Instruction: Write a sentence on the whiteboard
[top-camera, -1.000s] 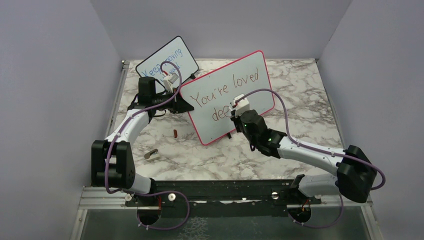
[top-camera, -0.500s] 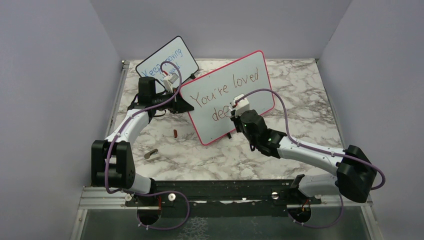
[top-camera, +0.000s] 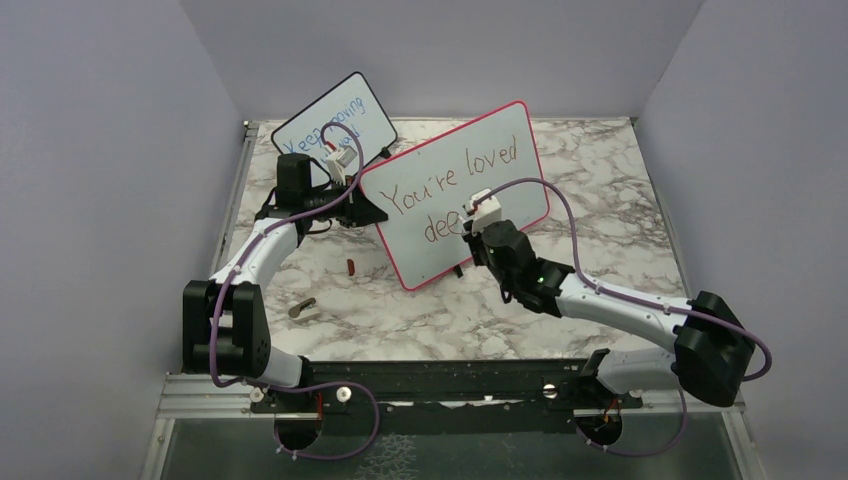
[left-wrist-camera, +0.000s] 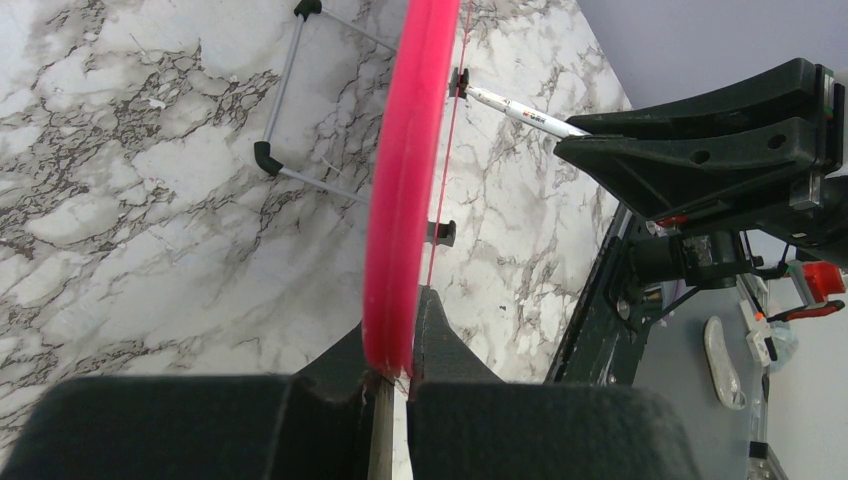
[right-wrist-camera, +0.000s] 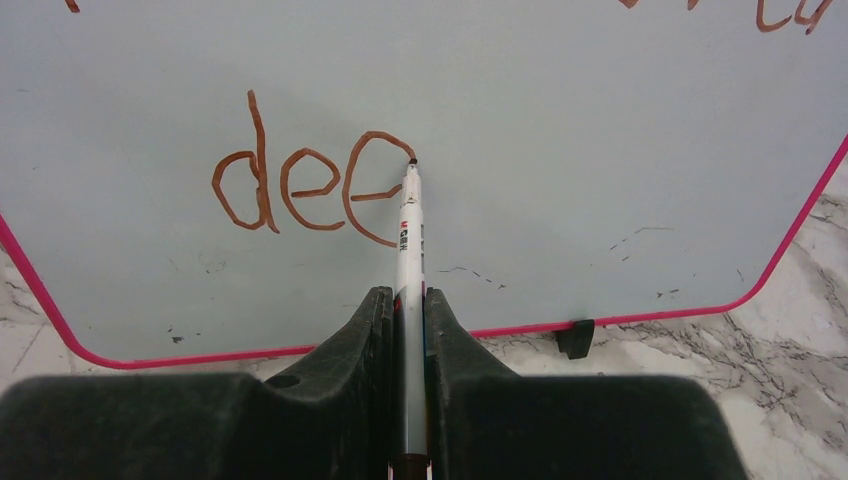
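Note:
The whiteboard (top-camera: 505, 135) with the red-pink frame stands tilted mid-table. It reads "You're loved" with "dee" (right-wrist-camera: 300, 190) below in brownish-red. My left gripper (left-wrist-camera: 400, 330) is shut on the board's pink left edge (left-wrist-camera: 405, 170); in the top view it (top-camera: 368, 208) is at that edge. My right gripper (right-wrist-camera: 407, 305) is shut on a white marker (right-wrist-camera: 408, 250). The marker's tip (right-wrist-camera: 411, 161) touches the board at the top of the second "e". In the top view the right gripper (top-camera: 476, 232) covers the end of the lower line.
A smaller black-framed board (top-camera: 345, 115) with blue writing stands behind the left arm. A small red cap (top-camera: 351, 266) and a grey object (top-camera: 301, 307) lie on the marble table (top-camera: 600, 180) left of the board. The board's wire stand (left-wrist-camera: 285, 110) shows behind it.
The right gripper has shifted very slightly with the marker on the board. The left arm and the board have not moved.

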